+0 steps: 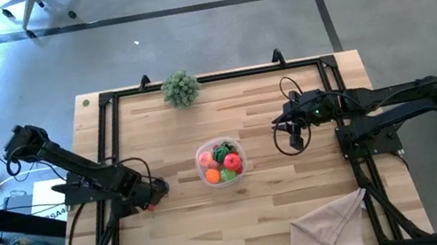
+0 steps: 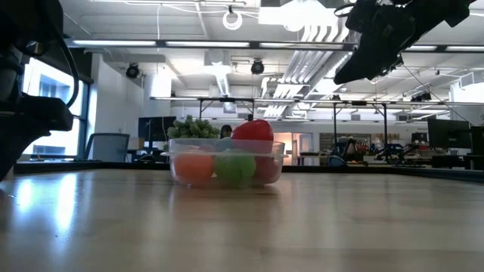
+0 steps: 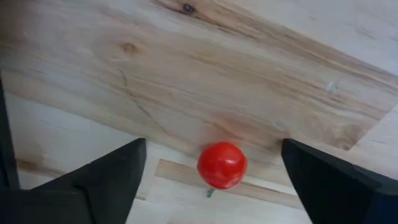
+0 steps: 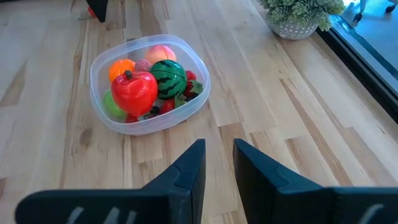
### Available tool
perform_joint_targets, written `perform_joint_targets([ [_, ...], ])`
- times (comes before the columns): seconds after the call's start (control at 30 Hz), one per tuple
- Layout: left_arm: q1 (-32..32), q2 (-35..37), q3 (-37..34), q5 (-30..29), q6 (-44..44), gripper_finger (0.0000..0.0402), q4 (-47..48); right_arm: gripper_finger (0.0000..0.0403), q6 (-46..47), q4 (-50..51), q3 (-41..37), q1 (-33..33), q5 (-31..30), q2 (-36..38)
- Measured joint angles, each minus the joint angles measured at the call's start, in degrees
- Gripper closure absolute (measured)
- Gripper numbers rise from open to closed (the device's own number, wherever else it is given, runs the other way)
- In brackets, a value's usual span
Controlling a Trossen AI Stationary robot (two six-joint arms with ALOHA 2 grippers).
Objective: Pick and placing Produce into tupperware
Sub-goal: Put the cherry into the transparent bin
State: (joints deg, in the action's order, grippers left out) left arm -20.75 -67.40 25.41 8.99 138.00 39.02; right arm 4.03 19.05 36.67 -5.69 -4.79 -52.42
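Left hand [image 3: 214,180] is where my attention sits: its fingers are spread wide on either side of a small red tomato [image 3: 222,165] that lies on the bare counter [image 1: 243,109], apart from both fingertips. In the high view that hand [image 1: 156,190] is low, just left of the tupperware [image 1: 223,176], with a spot of red at its tip.

What worries me is the shape of the thing. A smooth round tomato could roll or squirt out sideways if one finger meets it before the other, and from here it looks a touch nearer one finger. If I close too high on it, I judge it may pop downward and skate across the wood. The lift across to the tub is short, but the contents are heaped, and the red apple [image 4: 133,92] on top could be knocked, or the tomato could bounce off the pile.

Right hand [image 4: 217,165] hovers raised to the right of the tub, fingers nearly together, holding nothing.

Count: one tupperware; inside I make out a red apple, a watermelon [image 4: 169,76], an orange piece [image 4: 120,66], a peach [image 4: 159,53], a green piece and some smaller bits I cannot count; one tomato outside; one plant sprig [image 1: 181,88]; one beige cloth [image 1: 330,220]
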Motion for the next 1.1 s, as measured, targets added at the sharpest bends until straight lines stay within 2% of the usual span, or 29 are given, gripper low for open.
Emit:
perform_joint_targets([
  [0.6,0.0,0.0,0.0,0.4,0.0,0.022,-2.1,0.0331,0.0,0.0,0.0,0.0,0.0,0.0],
  [0.9,0.0,0.0,0.0,0.4,0.0,0.0286,-2.1,0.0331,0.0,0.0,0.0,0.0,0.0,0.0],
  [1.1,0.0,-2.2,0.3,1.0,0.0,0.0299,-2.6,0.0331,0.0,0.0,0.0,0.0,0.0,0.0],
])
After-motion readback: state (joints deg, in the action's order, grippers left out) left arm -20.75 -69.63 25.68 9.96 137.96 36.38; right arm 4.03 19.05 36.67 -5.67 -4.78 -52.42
